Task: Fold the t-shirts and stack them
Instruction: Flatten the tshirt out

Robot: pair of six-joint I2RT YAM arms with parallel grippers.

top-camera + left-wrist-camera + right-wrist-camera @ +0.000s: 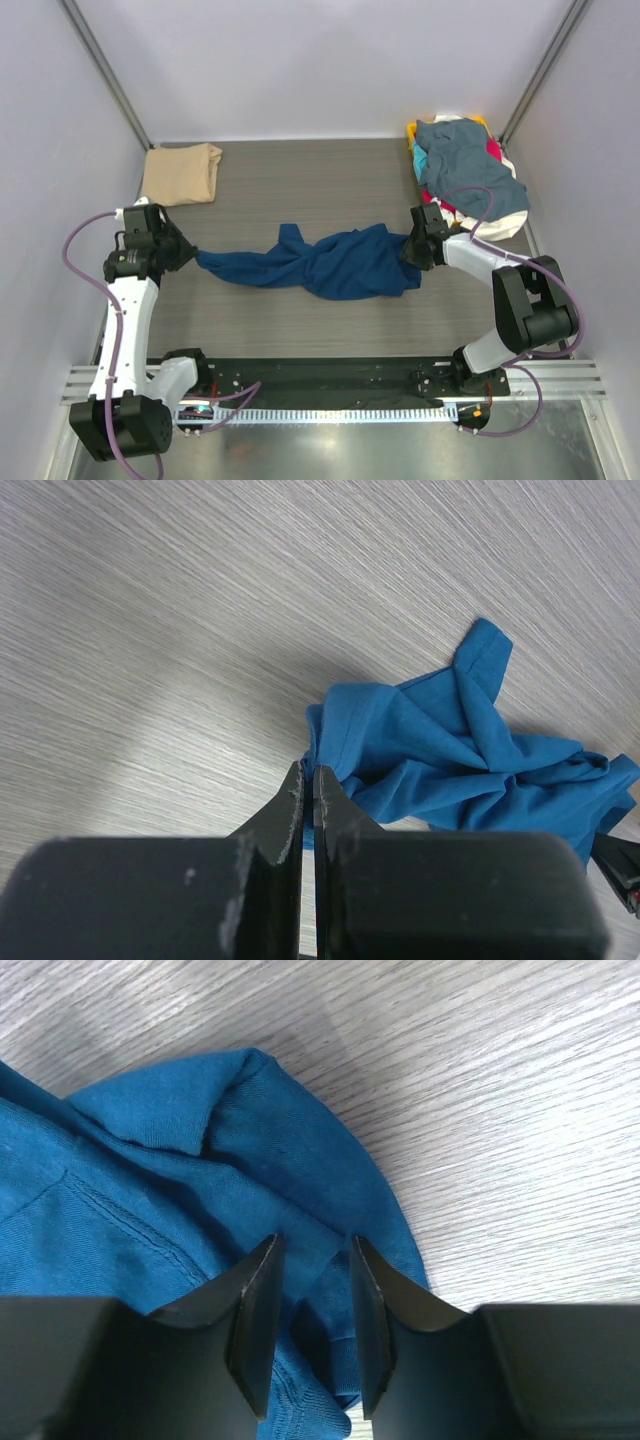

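Observation:
A navy blue t-shirt [330, 262] lies crumpled and stretched sideways across the middle of the table. My left gripper [193, 256] is shut on its left end. In the left wrist view the closed jaws [309, 772] pinch the cloth edge, with the shirt [450, 750] bunched beyond them. My right gripper [408, 252] is at the shirt's right end. In the right wrist view it [312, 1250] is open, jaws apart and straddling a fold of the shirt [150, 1190]. A folded tan t-shirt [182, 172] lies at the back left. A slate-blue t-shirt [465, 160] tops a pile.
The pile at the back right holds red [493, 150], yellow [412, 135] and white [495, 222] cloth under the slate-blue one. Grey walls close in the left, back and right sides. A metal rail [340, 385] runs along the near edge by the arm bases.

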